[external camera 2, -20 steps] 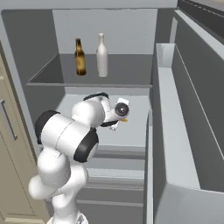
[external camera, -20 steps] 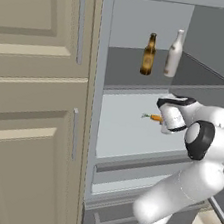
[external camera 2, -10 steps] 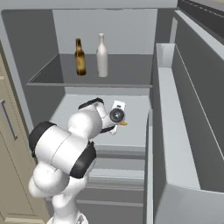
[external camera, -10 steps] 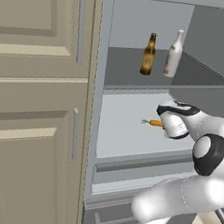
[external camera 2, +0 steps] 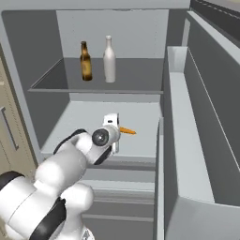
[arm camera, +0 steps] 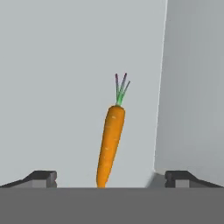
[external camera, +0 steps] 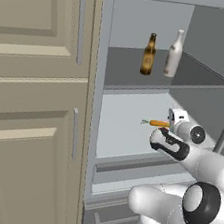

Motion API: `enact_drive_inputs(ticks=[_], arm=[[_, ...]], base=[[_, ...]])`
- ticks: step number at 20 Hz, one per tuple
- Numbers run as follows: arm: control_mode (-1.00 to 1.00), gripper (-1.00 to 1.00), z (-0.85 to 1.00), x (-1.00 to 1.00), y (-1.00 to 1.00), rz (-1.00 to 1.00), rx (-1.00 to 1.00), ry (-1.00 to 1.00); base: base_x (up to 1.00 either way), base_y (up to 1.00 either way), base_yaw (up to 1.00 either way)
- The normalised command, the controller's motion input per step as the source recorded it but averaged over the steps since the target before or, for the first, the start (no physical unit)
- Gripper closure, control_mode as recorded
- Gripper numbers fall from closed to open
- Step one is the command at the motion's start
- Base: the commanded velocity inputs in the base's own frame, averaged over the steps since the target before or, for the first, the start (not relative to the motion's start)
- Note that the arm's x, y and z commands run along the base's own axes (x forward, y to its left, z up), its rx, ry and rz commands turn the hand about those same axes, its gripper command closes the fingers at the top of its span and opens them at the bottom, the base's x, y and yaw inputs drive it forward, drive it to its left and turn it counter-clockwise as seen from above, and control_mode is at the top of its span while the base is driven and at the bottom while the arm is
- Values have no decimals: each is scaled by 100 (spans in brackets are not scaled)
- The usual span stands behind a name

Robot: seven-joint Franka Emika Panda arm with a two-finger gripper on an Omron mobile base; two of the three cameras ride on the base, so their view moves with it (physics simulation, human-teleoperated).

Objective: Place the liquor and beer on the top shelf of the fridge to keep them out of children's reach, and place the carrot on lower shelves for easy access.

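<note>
Fridge (external camera: 207,97) holds two bottles (external camera: 149,54) and one carrot (arm camera: 110,145).

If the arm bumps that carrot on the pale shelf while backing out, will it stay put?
Probably not entirely. The carrot is round and tapered, lying flat on the smooth lower shelf, so a nudge would likely roll it in an arc. It looks stiff and light. The tool stands open around its thick end.

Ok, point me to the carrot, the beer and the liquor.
carrot (arm camera: 110,140), hand view, middle of the orange body.
beer (external camera: 148,58), left base view, the label on the brown body.
liquor (external camera: 173,58), left base view, the broad pale body.
</note>
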Motion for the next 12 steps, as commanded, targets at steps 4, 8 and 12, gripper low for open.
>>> enact_drive_inputs(ticks=[4, 8, 12], arm=[[-100, -100, 97, -62, -11, 0, -16, 11], [-100, -100, 100, -54, -27, 0, -15, 22], [-100, -100, 95, -66, -29, 0, -20, 32]], base=[[0, 0, 0], [0, 0, 0], [0, 0, 0]])
